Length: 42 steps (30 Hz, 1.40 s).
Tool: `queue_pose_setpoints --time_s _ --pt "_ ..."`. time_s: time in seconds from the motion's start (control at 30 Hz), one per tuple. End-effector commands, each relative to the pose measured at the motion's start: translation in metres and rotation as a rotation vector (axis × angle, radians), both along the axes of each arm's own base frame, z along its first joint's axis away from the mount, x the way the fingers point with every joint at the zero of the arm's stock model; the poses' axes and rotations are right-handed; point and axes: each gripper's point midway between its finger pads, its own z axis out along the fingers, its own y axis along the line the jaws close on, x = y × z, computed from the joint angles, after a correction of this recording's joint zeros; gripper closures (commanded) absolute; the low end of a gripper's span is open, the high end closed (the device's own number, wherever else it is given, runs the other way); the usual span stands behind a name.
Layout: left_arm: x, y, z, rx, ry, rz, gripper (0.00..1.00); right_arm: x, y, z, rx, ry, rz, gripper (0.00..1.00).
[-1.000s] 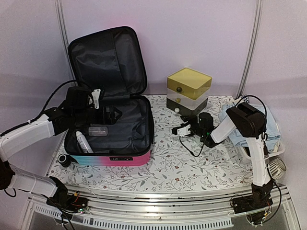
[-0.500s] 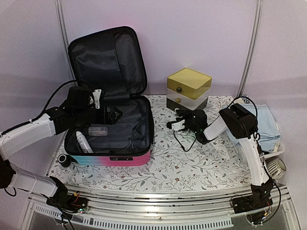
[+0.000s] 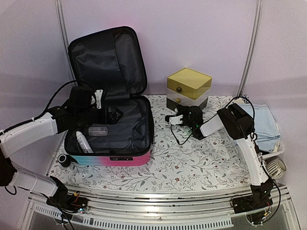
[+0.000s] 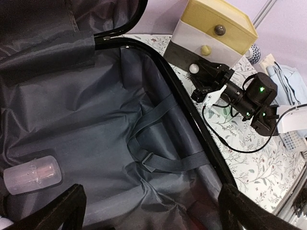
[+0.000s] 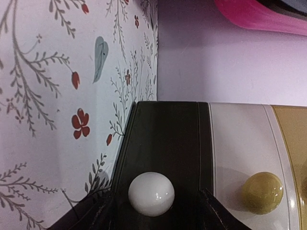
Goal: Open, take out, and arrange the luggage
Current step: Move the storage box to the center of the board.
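1. Top external view: the luggage (image 3: 115,155) lies open on the left part of the desk (image 3: 192,165). Its lid stands upright against the back wall. Black lining shows in both halves, and the turquoise-to-pink shell runs along the near edge.
2. The left end effector (image 3: 111,115) hovers over the open lower half. It is spread wide and grips nothing. In the left wrist view its fingers (image 4: 57,211) sit at the two bottom corners, with only lining between them.
3. Inside the lower half, a clear plastic container (image 4: 32,175) lies on its side on the lining. Grey straps (image 4: 158,153) lie slack across the floor. A white tube (image 3: 82,142) lies near the front left corner.
4. A black round object (image 3: 64,159) sits on the desk just beside the luggage's near left corner.
5. The yellow-topped drawer box (image 3: 188,88) stands at the back of the desk, to the right of the luggage and apart from it.
6. The right end effector (image 3: 173,118) reaches to the box's dark bottom drawer. In the right wrist view the white knob (image 5: 151,194) sits between its fingers (image 5: 96,213) with a narrow gap on each side. The end effector is partly open and not clamped on the knob.
7. A yellow knob (image 5: 261,193) shows on the pale drawer next to it.
8. A blue cloth (image 3: 266,122) lies at the desk's far right edge, behind the right arm.
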Motion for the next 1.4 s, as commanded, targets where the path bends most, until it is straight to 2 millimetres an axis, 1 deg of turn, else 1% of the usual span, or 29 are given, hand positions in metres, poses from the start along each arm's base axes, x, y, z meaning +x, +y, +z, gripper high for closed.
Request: queue_pose_setpoints --time_s 0.0,0.13,0.43,0.63,0.77,0.8,1.1,1.17,1.37 --pt "0.008 -0.002 0.012 -0.016 -0.027 0.005 0.02 -0.009 -0.012 -0.068 -0.059 0.168 -0.096 0.43" --pt "0.008 -0.003 0.012 -0.024 -0.023 -0.001 0.02 -0.008 -0.007 -0.071 -0.049 0.190 -0.116 0.46" --pt "0.005 0.000 0.012 -0.019 -0.024 0.004 0.02 0.003 -0.010 -0.081 -0.049 0.202 -0.165 0.56" --pt "0.005 0.000 0.011 -0.017 -0.024 0.007 0.02 0.002 -0.011 -0.080 -0.052 0.202 -0.170 0.70" --pt "0.005 -0.001 0.013 -0.020 -0.027 0.002 0.02 -0.001 -0.013 -0.078 -0.056 0.199 -0.171 0.83" --pt "0.006 -0.001 0.013 -0.021 -0.027 0.001 0.02 -0.002 -0.014 -0.076 -0.053 0.195 -0.170 0.85" --pt "0.005 -0.002 0.014 -0.026 -0.027 -0.001 0.02 -0.020 -0.019 -0.057 -0.038 0.104 -0.128 0.87" --pt "0.005 -0.002 0.014 -0.028 -0.027 -0.002 0.02 -0.025 -0.020 -0.052 -0.034 0.103 -0.121 0.89" --pt "0.005 -0.004 0.014 -0.032 -0.026 -0.007 0.02 -0.038 -0.027 -0.049 -0.019 0.117 -0.122 0.91"
